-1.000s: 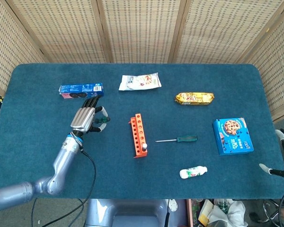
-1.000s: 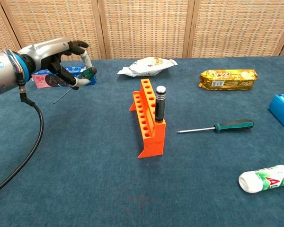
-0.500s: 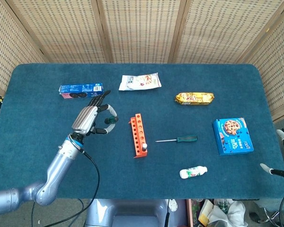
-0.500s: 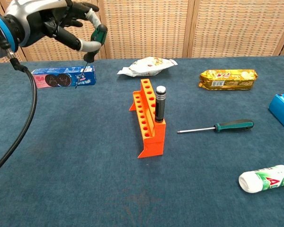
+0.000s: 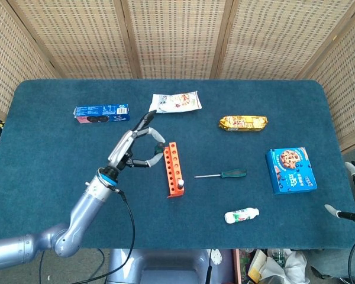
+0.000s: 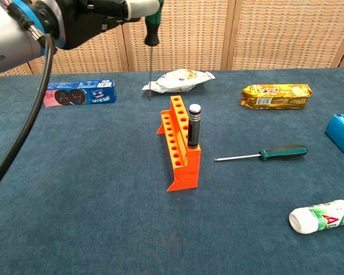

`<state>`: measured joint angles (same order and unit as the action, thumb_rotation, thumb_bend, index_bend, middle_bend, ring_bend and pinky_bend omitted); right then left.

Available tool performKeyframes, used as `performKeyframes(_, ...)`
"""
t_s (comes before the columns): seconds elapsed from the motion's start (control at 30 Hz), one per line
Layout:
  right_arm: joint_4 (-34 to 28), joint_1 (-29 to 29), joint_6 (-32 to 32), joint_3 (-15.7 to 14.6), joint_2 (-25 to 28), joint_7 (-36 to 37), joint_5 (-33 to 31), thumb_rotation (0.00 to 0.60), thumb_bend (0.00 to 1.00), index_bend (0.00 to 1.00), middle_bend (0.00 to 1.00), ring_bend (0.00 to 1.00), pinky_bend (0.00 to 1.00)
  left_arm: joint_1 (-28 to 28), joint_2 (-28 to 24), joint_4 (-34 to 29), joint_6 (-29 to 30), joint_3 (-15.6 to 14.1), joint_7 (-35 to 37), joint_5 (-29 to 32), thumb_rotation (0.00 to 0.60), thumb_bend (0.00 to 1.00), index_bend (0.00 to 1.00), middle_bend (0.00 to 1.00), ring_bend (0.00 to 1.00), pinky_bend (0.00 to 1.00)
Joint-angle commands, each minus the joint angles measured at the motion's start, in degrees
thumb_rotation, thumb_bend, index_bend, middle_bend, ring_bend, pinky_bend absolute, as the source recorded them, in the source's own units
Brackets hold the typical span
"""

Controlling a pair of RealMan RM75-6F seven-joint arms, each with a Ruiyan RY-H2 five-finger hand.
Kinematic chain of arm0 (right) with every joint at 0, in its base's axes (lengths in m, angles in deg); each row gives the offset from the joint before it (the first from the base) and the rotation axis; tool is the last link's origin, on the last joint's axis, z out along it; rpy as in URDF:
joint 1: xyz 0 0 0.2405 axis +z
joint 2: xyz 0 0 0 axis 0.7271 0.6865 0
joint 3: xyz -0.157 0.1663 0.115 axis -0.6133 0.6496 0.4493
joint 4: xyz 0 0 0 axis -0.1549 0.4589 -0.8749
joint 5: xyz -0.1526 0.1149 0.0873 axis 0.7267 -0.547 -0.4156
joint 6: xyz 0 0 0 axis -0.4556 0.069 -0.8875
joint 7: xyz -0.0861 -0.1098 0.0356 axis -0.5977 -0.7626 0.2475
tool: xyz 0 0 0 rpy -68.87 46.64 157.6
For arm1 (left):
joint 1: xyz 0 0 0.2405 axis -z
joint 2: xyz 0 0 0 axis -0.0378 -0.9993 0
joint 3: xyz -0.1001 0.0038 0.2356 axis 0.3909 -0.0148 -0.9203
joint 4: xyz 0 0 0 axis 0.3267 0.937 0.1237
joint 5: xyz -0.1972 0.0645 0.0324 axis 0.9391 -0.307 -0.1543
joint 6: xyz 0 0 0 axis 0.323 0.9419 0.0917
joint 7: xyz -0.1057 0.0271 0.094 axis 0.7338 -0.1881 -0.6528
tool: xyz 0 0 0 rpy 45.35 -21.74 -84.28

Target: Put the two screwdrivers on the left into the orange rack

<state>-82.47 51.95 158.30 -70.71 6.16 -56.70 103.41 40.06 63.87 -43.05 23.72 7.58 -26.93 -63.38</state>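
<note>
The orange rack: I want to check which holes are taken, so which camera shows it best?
The head view: it looks down on the orange rack, showing the row of holes, one end occupied. The chest view shows its side with a black-handled tool upright in it.

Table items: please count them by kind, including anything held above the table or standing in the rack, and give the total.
Screwdrivers: 3 (held by left hand, in rack, lying)
Racks: 1
Snack packs: 4
Bottles: 1
Total: 9
</note>
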Motion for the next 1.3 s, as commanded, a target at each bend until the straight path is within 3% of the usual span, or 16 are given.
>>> performKeyframes(0.03,0.2,0.1,-0.2,0.1,0.0,0.2,-0.2,0.600,0.00,0.00,0.00,0.00,0.00,1.7,2.7,1.8,-1.3,0.6,2.9,0.1,0.600,0.41,0.63,0.00,0.00,0.00)
performKeyframes(0.27,0.6,0.2,-0.7,0.1,0.0,0.6,-0.5,0.600,0.00,0.00,0.00,0.00,0.00,3.4,6.8,5.8,-1.2,0.5,5.2,0.2,0.600,0.41,0.64,0.00,0.00,0.00)
performKeyframes(1.3,1.3,0.1,-1.1,0.4,0.5,2.9,-0.5,0.600,0.00,0.00,0.00,0.00,0.00,5.3,11.7,11.2,-1.5,-1.3,4.8,0.2,0.600,0.41,0.64,0.00,0.00,0.00)
